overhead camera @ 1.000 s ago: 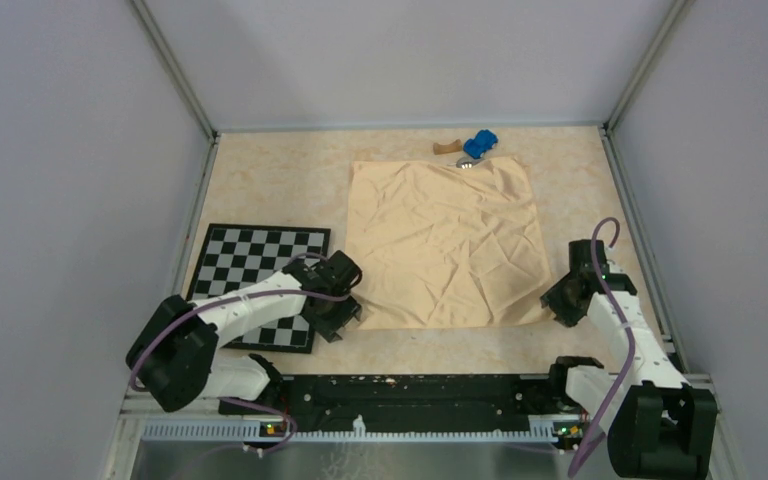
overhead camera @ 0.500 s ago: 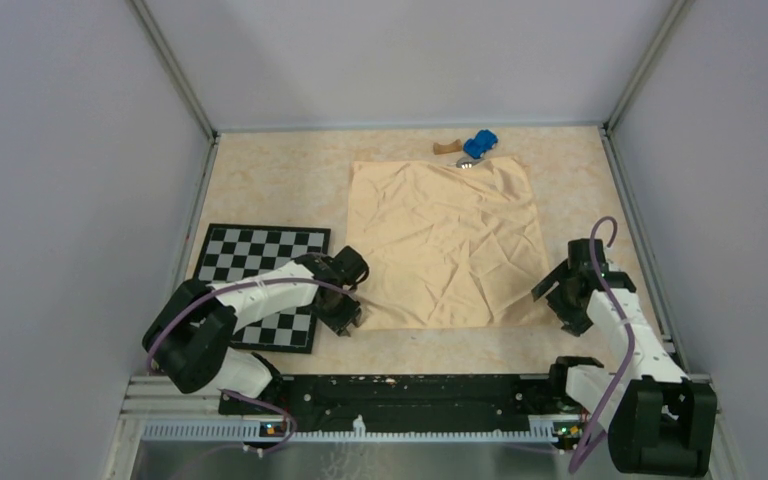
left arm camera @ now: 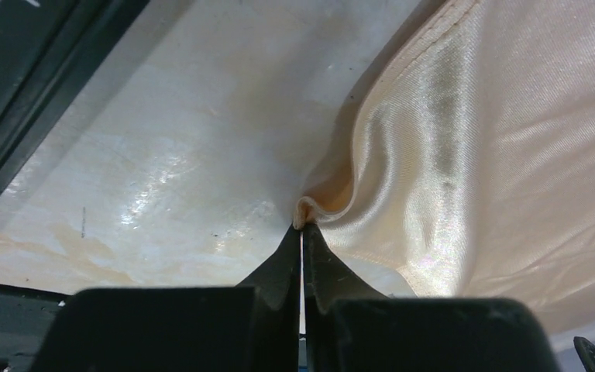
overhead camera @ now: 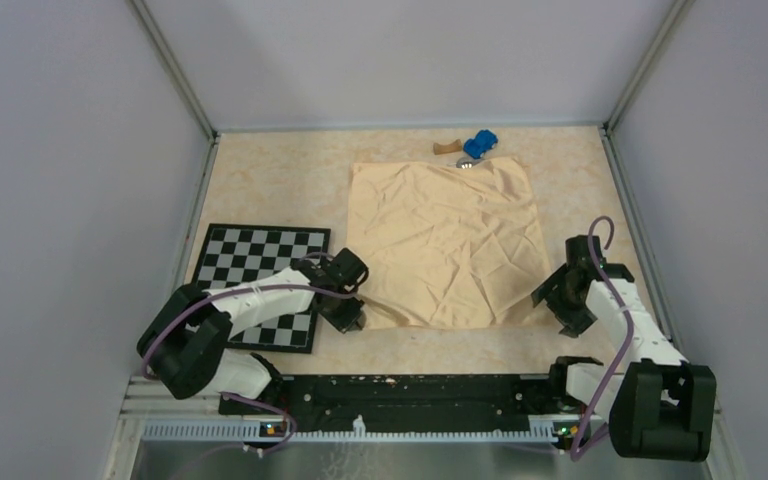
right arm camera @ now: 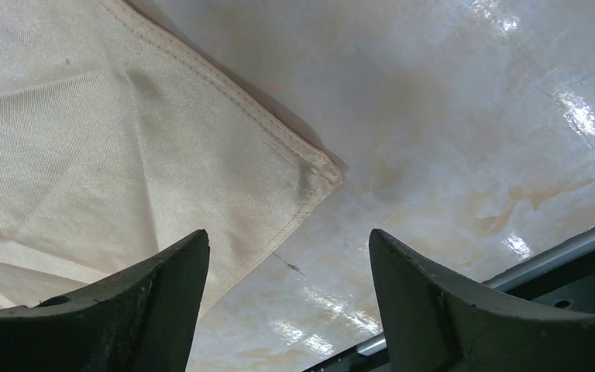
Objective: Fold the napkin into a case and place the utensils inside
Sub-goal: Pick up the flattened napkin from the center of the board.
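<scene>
The peach-orange napkin [overhead camera: 445, 243] lies spread flat on the table, not folded into a case. My left gripper [overhead camera: 354, 318] is shut on its near left corner, and the pinched cloth [left arm camera: 310, 208] bunches just past the fingertips [left arm camera: 288, 256]. My right gripper [overhead camera: 552, 308] stands open over the napkin's near right corner [right arm camera: 310, 170], which lies flat between and ahead of the two fingers [right arm camera: 163, 287]. One shiny utensil [overhead camera: 466, 162] peeks out at the napkin's far edge; the rest of the utensils are hidden.
A black-and-white checkerboard mat [overhead camera: 250, 270] lies left of the napkin, under my left arm. A blue toy car [overhead camera: 479, 145] and a brown wooden block [overhead camera: 446, 148] sit beyond the napkin's far edge. Grey walls close in both sides.
My left gripper has closed on the napkin's near left corner and drawn it slightly inward. My right gripper has opened wide and settled over the near right corner.
</scene>
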Tool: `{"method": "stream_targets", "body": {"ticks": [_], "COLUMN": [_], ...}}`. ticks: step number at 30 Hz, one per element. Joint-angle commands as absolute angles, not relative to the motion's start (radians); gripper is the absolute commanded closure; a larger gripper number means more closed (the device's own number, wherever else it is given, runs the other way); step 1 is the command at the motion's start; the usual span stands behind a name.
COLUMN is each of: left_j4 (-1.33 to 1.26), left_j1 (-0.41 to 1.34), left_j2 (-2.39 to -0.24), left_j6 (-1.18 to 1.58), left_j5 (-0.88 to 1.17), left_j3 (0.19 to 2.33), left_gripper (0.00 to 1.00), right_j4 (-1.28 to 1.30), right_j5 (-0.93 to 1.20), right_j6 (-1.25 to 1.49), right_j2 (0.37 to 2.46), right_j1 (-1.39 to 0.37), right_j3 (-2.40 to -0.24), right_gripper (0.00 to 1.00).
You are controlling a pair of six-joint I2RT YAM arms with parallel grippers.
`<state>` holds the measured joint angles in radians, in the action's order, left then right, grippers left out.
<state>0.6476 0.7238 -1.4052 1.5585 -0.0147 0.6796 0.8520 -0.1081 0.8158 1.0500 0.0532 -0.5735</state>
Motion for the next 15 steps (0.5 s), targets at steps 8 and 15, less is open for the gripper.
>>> {"method": "stream_targets", "body": {"ticks": [8, 15], "left_j4": [0.686, 0.719], "left_j1": [0.727, 0.727], "left_j2": [-1.319, -1.222], "left_j6": [1.517, 1.486], "left_j5": [-0.209, -0.245], "left_j3": [0.625, 0.621], "left_gripper": [0.69, 0.51], "right_j4": [0.804, 0.757], "right_j5": [-0.164, -0.177], "right_j6": [0.854, 0.847], "right_j2": [1.143, 1.191], "right_j1": [0.060, 0.060], "right_j3": [-0.590, -0.600], "right_gripper": [0.41, 0.52]}}
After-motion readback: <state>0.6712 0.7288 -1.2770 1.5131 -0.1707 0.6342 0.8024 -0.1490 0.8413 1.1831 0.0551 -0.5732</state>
